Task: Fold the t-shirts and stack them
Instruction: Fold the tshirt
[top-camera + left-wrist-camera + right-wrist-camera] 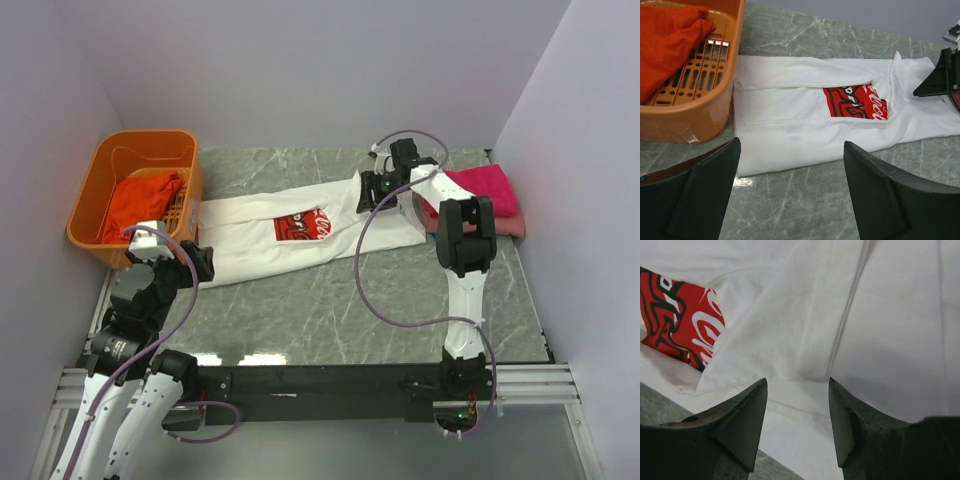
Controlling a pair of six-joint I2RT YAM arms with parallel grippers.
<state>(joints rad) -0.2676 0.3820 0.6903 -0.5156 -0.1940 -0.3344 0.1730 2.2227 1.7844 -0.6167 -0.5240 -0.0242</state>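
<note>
- We see the white shirt [300,230] stretched flat across the far half of the table [330,310], folded lengthwise into a long band running left to right.
- Its red print [302,226] faces up near the middle, and a white flap overlaps the print's right edge.
- The right claw [797,382] hangs low over the shirt's right end with its jaws apart and no cloth between them.
- The left claw [791,145] is wide open and empty, near the shirt's left end on the near side.
- At far left, the orange basket [95,195] touches the shirt's left end and holds an orange-red shirt [140,205].
- At far right, a folded magenta shirt [485,188] lies on a pink one [505,228], just beyond the right claw.
</note>
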